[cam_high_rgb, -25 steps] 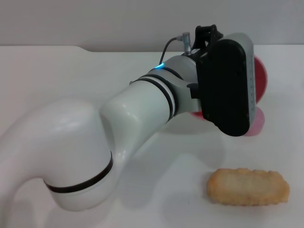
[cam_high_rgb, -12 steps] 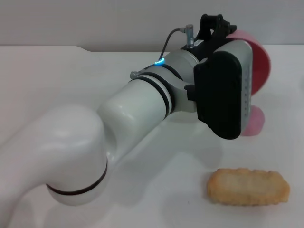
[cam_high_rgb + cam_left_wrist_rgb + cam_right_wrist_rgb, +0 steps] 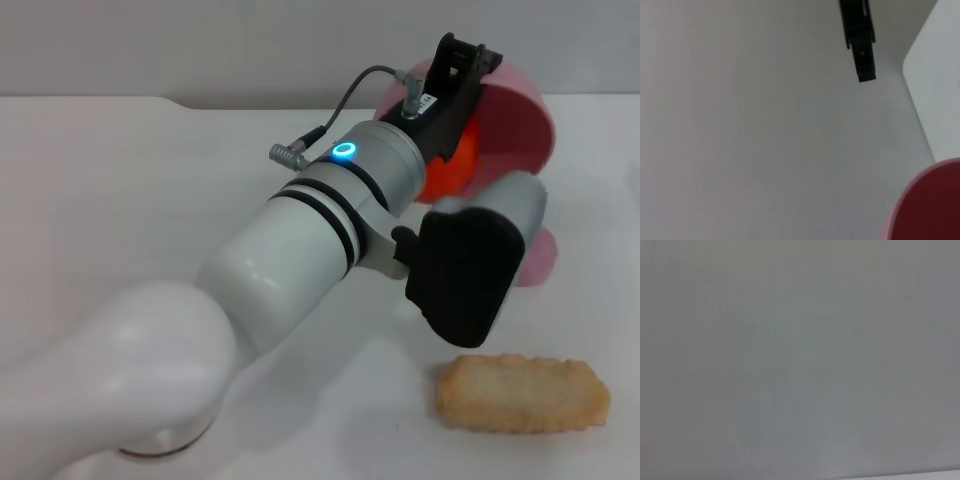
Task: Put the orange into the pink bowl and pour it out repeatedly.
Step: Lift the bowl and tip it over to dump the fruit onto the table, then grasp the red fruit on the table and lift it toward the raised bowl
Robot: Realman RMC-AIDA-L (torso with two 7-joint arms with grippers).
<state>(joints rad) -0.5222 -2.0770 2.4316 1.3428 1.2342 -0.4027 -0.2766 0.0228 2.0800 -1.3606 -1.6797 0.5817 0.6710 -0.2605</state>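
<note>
The pink bowl [image 3: 520, 115] is held off the table at the far right, tipped on its side with its opening facing me. Inside it lies the orange [image 3: 452, 165], bright orange-red and partly hidden by the wrist. My left gripper [image 3: 463, 68] is shut on the bowl's upper rim, one black finger outside the wall. In the left wrist view one black finger [image 3: 860, 42] shows, with a piece of the pink bowl [image 3: 927, 210] in the corner. The right gripper is out of view; the right wrist view shows only plain grey.
A small pink peach-like fruit [image 3: 541, 256] lies on the white table [image 3: 150, 170] under the bowl. A beige biscuit [image 3: 522, 392] rests near the front right. The left arm's wide white forearm [image 3: 290, 270] crosses the middle of the table.
The left wrist has rolled and lifted. The bowl has turned with it, so its opening and the orange now show, and the black camera housing has swung down below the wrist.
</note>
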